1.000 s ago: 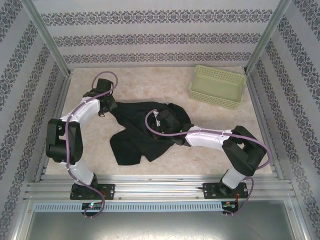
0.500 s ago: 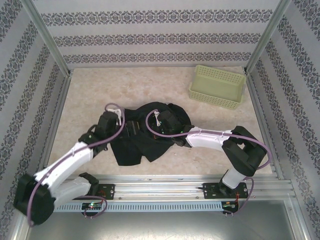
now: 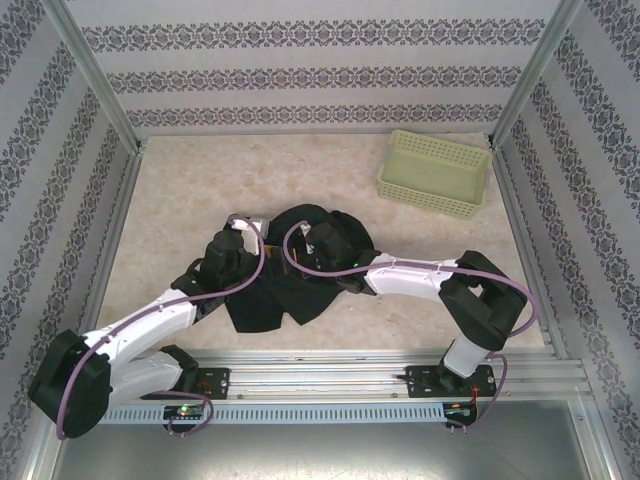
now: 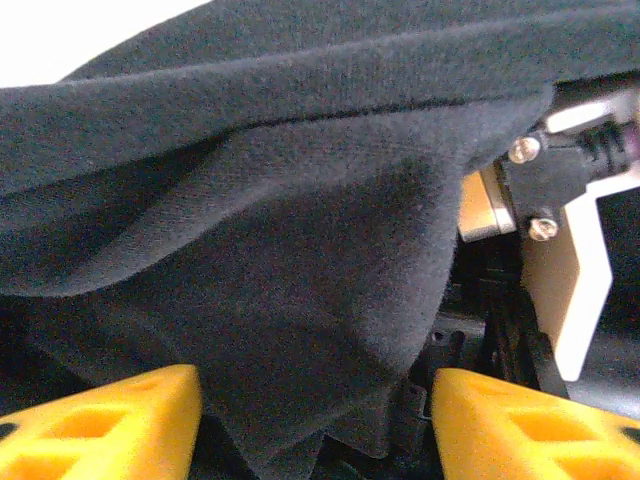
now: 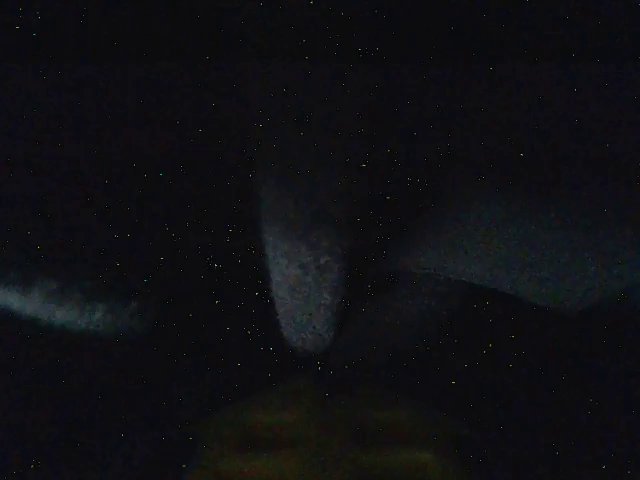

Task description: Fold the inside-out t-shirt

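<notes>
Left claw (image 4: 315,415) is spread, you've got black t-shirt (image 3: 268,300) cloth draped between its yellow fingers (image 4: 100,425); right claw (image 3: 325,242) pressed shut, buried in fabric.

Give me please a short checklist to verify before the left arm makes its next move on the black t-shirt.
1. Open left gripper: ok, cloth of the t-shirt hangs between its fingers.
2. Shut right gripper: ok.
3. Cloth pinched by right gripper: cannot tell, its wrist view is dark.
4. Flat t-shirt: not ok, bunched on the table.
5. Room between basket and t-shirt: ok, apart, basket at far right corner.
</notes>
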